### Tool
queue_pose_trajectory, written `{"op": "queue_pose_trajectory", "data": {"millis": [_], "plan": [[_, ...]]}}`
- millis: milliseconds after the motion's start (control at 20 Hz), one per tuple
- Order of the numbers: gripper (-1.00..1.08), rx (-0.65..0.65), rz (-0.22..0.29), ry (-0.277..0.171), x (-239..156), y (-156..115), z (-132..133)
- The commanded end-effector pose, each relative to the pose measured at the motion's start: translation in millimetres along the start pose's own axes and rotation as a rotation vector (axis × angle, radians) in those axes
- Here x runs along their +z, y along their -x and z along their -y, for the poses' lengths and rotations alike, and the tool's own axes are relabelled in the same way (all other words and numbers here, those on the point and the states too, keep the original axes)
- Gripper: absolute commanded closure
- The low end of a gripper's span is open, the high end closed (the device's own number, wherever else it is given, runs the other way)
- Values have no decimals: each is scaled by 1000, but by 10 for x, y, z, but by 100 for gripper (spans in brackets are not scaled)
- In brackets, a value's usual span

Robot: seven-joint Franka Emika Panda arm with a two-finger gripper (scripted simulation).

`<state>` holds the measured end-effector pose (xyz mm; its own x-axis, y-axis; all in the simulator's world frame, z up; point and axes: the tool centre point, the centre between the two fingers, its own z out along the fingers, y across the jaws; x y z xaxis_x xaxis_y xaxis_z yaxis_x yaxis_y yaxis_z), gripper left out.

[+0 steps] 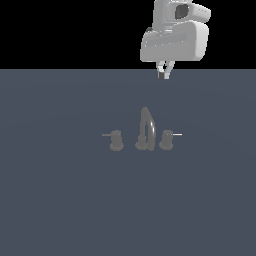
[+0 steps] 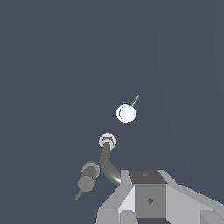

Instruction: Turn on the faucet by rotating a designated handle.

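From here I see the faucet [image 1: 144, 134] sitting near the middle of the flat slate-blue surface [image 1: 55, 200], a small dull-grey three-piece set. Its tall arched spout [image 1: 146, 125] stands between two short knobs. The designated handle [image 1: 167, 139] is the knob on the exterior view's right, with a thin pale lever rod [image 1: 176, 134] sticking out sideways toward the exterior view's right. The twin knob [image 1: 116, 140] stands on the exterior view's left of the spout, its duller lever [image 1: 106, 134] pointing the opposite way.

The arm's pale wrist housing [image 1: 174, 39] hangs high above the surface and well apart from the faucet. Below it the pincer [image 1: 164, 71] points down, its two fingers close together with only a narrow gap at the tips, and nothing between them. It touches no part of the faucet.

In the wrist view I look down on the set from above. The designated handle [image 2: 126, 113] shows as a bright white disc with its thin rod [image 2: 135, 100] angling away from it. The spout [image 2: 106, 153] curves from its round base toward the pincer body [image 2: 148, 197], which fills the lower edge of the picture. The twin knob [image 2: 89, 174] lies beside the spout, darker grey, its lever [image 2: 78, 194] pointing away from the other two pieces. The fingertips themselves I cannot make out in this view.
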<state>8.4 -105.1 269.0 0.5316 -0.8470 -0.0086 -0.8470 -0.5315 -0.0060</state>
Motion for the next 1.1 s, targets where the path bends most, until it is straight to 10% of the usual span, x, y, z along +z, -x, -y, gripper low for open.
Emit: {"op": "queue_pose_trajectory", "data": {"millis": [0,1050], "plan": [[108,70,-2,0,234,-143,42],[108,514,-10,3,1941,-858,19]]}}
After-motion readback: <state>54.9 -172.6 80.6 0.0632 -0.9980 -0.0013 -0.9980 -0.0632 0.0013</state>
